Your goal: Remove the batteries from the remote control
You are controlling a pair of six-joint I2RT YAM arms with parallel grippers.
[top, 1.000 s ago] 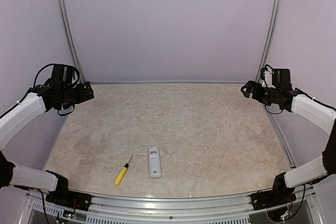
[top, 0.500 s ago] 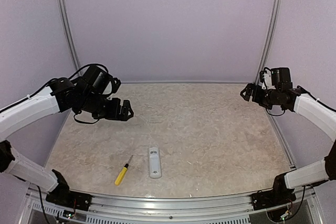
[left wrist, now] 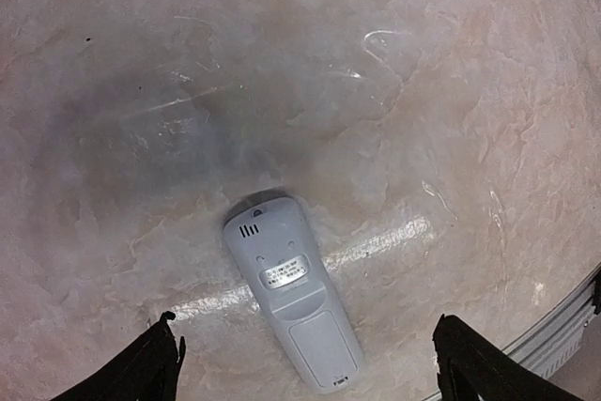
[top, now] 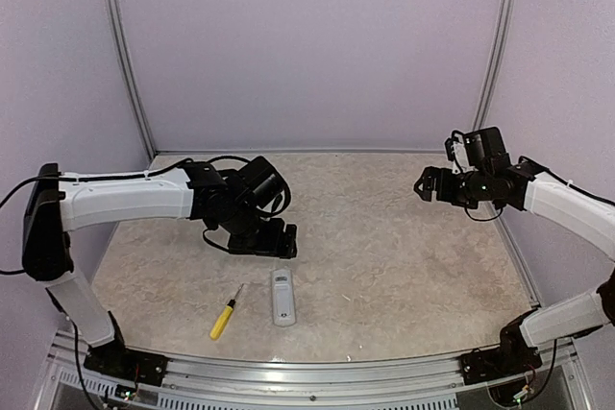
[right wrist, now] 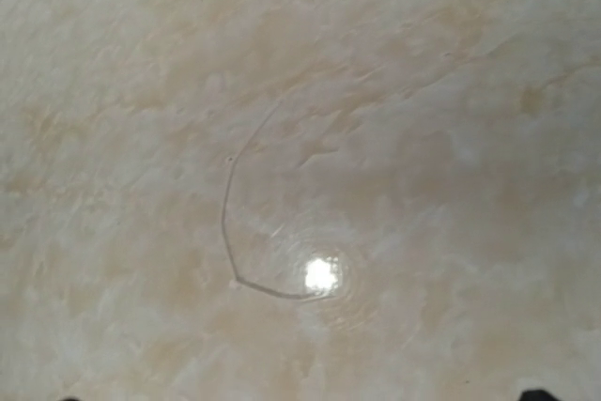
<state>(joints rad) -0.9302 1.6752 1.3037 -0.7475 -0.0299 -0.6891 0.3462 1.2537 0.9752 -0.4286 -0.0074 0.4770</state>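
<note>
The white remote control lies flat near the table's front edge, back face up. In the left wrist view the remote shows a label, small vent slots and its battery cover shut. The batteries are hidden. My left gripper hangs just behind and above the remote, open and empty. Its dark fingertips stand wide apart on either side of the remote's near end. My right gripper hovers open and empty over bare table at the far right. Only its fingertips show at the bottom of the right wrist view.
A yellow-handled screwdriver lies just left of the remote, pointing away from the front edge. A metal rail runs along the table's front edge. Purple walls close in the back and both sides. A thin curved scratch marks the table under the right gripper.
My left arm has swung from the left wall in over the table, down to just above the remote. My right gripper has moved a little left, towards the table's middle.
</note>
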